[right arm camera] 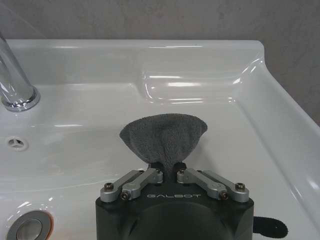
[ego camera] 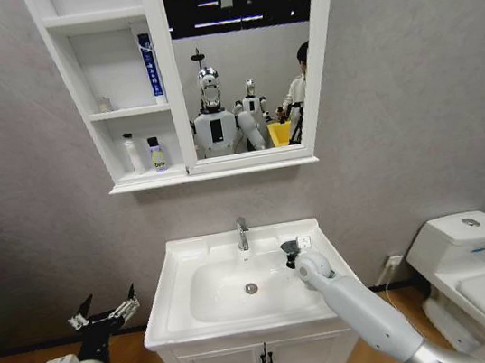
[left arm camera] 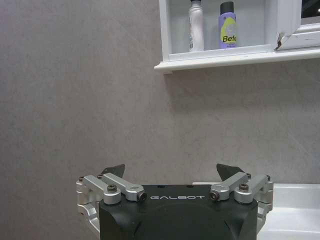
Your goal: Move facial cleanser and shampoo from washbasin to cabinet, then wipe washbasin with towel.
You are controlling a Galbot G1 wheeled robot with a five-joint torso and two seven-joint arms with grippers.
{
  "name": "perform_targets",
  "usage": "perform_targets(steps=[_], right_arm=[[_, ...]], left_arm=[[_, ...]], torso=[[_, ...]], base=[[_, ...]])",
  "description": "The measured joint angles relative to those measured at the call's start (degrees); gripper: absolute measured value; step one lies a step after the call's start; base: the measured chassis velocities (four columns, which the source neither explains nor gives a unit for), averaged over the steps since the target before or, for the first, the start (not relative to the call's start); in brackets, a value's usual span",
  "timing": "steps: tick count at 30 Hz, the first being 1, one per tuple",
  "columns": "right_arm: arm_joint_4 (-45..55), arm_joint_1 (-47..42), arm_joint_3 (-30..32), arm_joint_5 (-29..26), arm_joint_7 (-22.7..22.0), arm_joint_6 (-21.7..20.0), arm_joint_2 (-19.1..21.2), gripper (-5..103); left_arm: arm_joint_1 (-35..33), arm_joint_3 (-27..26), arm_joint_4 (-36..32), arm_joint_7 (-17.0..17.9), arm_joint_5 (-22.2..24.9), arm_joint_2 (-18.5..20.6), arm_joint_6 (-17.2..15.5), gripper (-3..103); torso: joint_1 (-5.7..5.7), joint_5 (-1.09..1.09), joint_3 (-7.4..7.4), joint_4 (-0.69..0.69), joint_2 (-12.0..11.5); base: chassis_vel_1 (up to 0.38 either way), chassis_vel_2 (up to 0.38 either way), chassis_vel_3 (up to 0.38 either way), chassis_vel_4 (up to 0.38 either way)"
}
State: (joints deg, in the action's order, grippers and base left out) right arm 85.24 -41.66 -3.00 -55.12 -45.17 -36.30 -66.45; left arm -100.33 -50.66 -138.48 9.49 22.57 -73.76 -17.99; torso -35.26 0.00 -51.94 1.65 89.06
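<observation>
Dark grey terry towel (ego camera: 290,249) sits pinched in the right gripper (ego camera: 292,253) over the white rectangular ceramic washbasin (ego camera: 181,286), near its back right rim. Left wrist view: left gripper (left arm camera: 170,172), fingers spread, faces bare wall beneath the white open-shelf cabinet (left arm camera: 210,59). Right wrist view: towel (right arm camera: 163,137) fans above the bowl, beside the chrome faucet (right arm camera: 15,82).

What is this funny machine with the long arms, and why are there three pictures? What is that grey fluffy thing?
It is a robot with two arms. One picture comes from a camera on its head, looking down at a white washbasin with a shiny faucet. The other two come from little cameras on its wrists. Its right end effector, a sort of pinching hand, is shut on a dark grey towel above the basin, near the right rim. Its left end effector is open, off to the basin's left side, holding nothing. Up on the wall, the cabinet beside the mirror holds two small bottles on its bottom shelf.
</observation>
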Motion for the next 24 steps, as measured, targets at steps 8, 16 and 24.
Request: perform_targets(steps=[8, 16, 24], right_arm=[[-2.8, -0.7, -1.3, 2.0, 1.1, 0.3, -2.1, 8], [-4.3, -1.6, -2.2, 5.1, 2.4, 0.4, -2.0, 8], [-4.4, -2.5, -3.1, 6.7, 2.5, 0.3, -1.0, 8]], left_arm=[[0.0, 0.0, 0.0, 0.0, 0.0, 0.0, 0.0, 100], [0.0, 0.0, 0.0, 0.0, 0.0, 0.0, 0.0, 100], [0.0, 0.0, 0.0, 0.0, 0.0, 0.0, 0.0, 100]], torso=[[0.0, 0.0, 0.0, -0.01, 0.0], [0.0, 0.0, 0.0, 0.01, 0.0], [0.0, 0.0, 0.0, 0.0, 0.0]], base=[[0.0, 0.0, 0.0, 0.0], [0.0, 0.0, 0.0, 0.0], [0.0, 0.0, 0.0, 0.0]])
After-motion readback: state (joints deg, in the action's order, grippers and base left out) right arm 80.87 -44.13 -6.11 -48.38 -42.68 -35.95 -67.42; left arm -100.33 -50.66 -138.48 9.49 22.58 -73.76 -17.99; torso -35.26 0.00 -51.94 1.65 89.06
